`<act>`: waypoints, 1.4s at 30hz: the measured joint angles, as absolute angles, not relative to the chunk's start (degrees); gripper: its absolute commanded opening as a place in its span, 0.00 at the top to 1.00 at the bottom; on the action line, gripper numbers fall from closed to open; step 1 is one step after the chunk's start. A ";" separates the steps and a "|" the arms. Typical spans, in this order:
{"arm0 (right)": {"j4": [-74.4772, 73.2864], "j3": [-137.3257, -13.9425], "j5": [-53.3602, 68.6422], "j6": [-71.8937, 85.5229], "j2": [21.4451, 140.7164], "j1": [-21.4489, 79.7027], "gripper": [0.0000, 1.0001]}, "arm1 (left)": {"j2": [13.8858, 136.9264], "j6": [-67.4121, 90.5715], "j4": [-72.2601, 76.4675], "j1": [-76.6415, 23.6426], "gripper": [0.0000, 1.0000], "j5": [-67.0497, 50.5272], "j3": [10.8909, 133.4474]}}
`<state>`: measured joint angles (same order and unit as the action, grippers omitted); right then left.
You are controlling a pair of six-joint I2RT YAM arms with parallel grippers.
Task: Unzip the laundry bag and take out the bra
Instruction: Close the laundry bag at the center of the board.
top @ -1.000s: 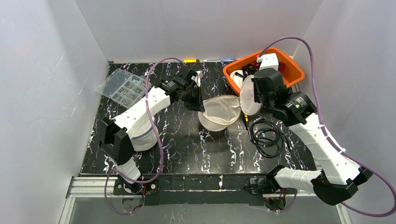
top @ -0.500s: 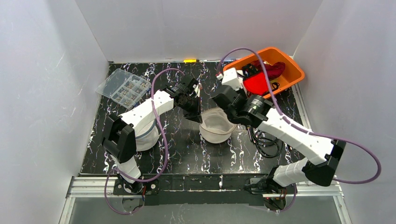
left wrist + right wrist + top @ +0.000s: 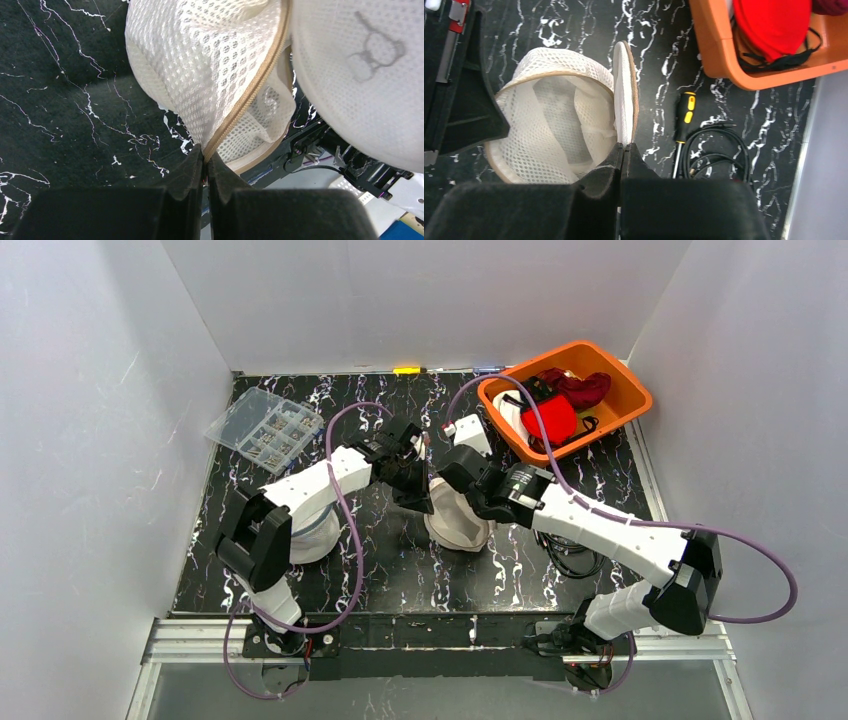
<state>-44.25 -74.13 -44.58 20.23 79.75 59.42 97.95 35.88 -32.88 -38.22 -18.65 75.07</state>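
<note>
The left claw (image 3: 205, 159) is pinched shut on the tan zipper edge of the white mesh laundry bag (image 3: 210, 65). The right claw (image 3: 622, 150) is clamped tight on the bag's flap, so the bag stands open between them on the black table (image 3: 380, 560). The right wrist view looks into the open mouth and shows a screwdriver (image 3: 685, 117) and a coiled cable (image 3: 716, 155) beside it. The overhead view shows the red bra (image 3: 548, 422) lying in the orange bin (image 3: 628, 390), well apart from the bag.

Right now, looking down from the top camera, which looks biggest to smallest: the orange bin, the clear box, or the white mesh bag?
1. orange bin
2. clear box
3. white mesh bag, but the arms hide part of it, so its place after the box is unsure.
</note>
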 measured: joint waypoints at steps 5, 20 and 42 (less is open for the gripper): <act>-40.97 -72.75 -41.67 21.78 79.77 59.44 0.99 | 96.05 36.14 -31.57 -38.20 0.94 -18.55 73.73; -31.48 -69.49 -31.20 23.97 80.12 59.66 0.92 | 94.41 35.81 -30.65 -37.58 0.80 -18.00 69.69; -22.90 -66.74 -15.77 25.52 81.47 59.66 0.51 | 84.44 33.43 -35.05 -36.47 0.51 -8.69 64.42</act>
